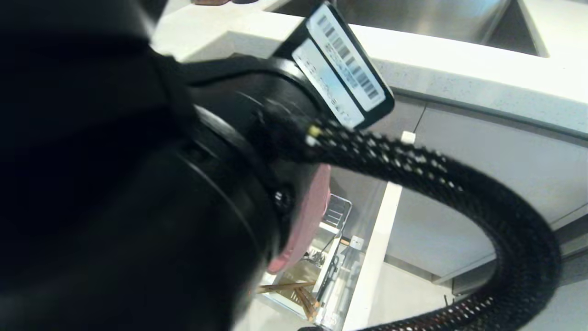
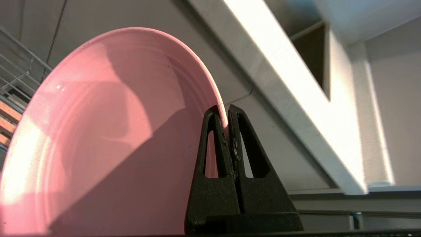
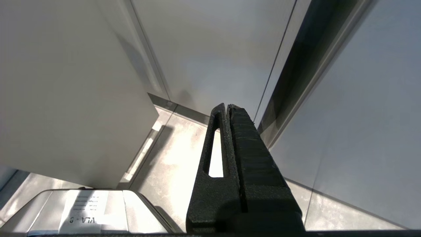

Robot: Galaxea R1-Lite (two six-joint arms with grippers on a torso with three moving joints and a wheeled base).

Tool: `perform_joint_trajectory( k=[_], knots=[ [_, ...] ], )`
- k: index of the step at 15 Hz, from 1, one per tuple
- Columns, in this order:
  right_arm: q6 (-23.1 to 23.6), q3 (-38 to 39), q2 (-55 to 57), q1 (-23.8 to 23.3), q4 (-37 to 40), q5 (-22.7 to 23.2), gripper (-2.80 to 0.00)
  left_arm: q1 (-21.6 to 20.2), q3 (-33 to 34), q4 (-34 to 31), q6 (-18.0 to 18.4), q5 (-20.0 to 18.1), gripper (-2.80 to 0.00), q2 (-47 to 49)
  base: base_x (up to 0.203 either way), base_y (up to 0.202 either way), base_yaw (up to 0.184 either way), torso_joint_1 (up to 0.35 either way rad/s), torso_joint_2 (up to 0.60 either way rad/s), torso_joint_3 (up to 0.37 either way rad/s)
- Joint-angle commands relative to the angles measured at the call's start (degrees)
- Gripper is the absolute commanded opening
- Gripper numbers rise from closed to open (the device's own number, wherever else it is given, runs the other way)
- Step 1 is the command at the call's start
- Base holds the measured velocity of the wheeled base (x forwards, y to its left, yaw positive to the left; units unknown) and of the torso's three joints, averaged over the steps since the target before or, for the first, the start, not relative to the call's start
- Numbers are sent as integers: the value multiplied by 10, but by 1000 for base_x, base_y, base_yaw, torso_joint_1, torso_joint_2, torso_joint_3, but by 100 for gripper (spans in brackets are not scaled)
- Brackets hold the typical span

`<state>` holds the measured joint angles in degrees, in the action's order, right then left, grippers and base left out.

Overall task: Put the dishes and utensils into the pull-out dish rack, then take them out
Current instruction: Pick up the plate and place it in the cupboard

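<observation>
Left tool [image 2: 227, 113] pinching the pink plate [image 2: 108, 131] by its rim, held on edge: plain from the left wrist only. Plate [image 1: 308, 216] mostly hidden behind the arm from the head, above the dish rack [image 1: 321, 257] and chopsticks [image 1: 294, 289]. Right tool [image 3: 227, 107] pressed together, empty, near grey cabinets [image 3: 213, 49] and floor [image 3: 177, 154]. White surface [image 1: 459, 73] above.

Head view down past the arm; left wrist close behind pink plate [image 2: 108, 131], shared.

Hard sunlight, deep shadows, blurred foreground
</observation>
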<state>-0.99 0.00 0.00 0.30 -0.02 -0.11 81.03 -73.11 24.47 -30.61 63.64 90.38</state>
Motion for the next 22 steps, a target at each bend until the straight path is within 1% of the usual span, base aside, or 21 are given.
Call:
perform_joint_trajectory(
  k=[1,3,5,8,10,13,15,16,17,19,20,22],
  knots=[
    [0,1,0,1,0,0,-280,-1,10,29,1,6,-280,39,0,0,0,0,0,0],
    [0,1,0,0,0,0,-280,-6,15,70,18,7,-280,57,0,0,0,0,0,0],
    [0,1,0,0,0,0,-280,-37,29,106,22,8,-280,63,0,0,0,0,0,0],
    [0,1,0,0,0,0,-280,-73,27,131,26,8,-280,62,0,0,0,0,0,0],
    [0,1,0,0,0,0,-280,-97,24,161,28,8,-280,62,0,0,0,0,0,0],
    [0,1,0,0,0,0,-280,-111,27,198,33,8,-280,62,0,0,0,0,0,0],
    [0,1,0,0,0,0,-280,-118,54,227,43,8,-280,61,0,0,0,0,0,0],
    [0,1,0,0,-1,0,-280,-118,72,261,56,11,-280,61,0,0,0,0,0,0],
    [-1,1,0,0,0,0,-280,-119,91,300,77,13,-280,60,0,0,0,0,0,0],
    [0,1,0,0,0,0,-280,-120,121,378,134,14,-280,60,0,0,0,0,0,0],
    [0,1,0,0,0,0,-280,-120,140,413,156,15,-280,60,0,0,0,0,0,0],
    [-1,1,0,0,0,0,-280,-120,183,466,183,17,-280,61,0,0,0,0,0,0]
  ],
)
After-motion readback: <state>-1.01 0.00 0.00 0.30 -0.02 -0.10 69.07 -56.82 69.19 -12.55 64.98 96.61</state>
